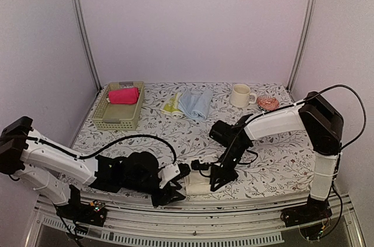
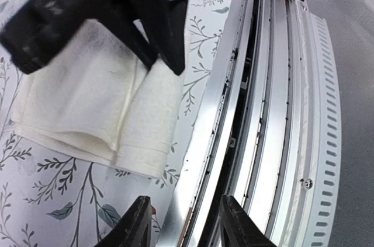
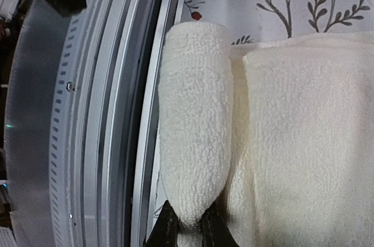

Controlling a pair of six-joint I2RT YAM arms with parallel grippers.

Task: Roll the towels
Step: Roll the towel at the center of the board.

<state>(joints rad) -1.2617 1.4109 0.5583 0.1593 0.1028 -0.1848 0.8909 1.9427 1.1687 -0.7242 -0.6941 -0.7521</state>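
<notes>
The cream-white towel (image 1: pixel 197 184) lies folded at the table's front edge, and its near edge is turned up into a small roll (image 3: pixel 196 112). My right gripper (image 1: pixel 217 178) is shut on the end of that roll, with both fingertips pinching it (image 3: pixel 188 232). My left gripper (image 1: pixel 170 191) is open and empty just left of the towel (image 2: pixel 99 107), its jaws (image 2: pixel 186 226) over the metal table rail. The hot pink towel (image 1: pixel 123 95) lies rolled in the basket. The light blue towel (image 1: pixel 196 104) and the pale yellow-green towel (image 1: pixel 170 105) lie at the back centre.
The pale green mesh basket (image 1: pixel 111 119) stands at the back left. A cream mug (image 1: pixel 239 95) and a small pink round object (image 1: pixel 269 103) stand at the back right. The metal rail (image 2: pixel 274 112) runs along the table's front edge right beside the towel.
</notes>
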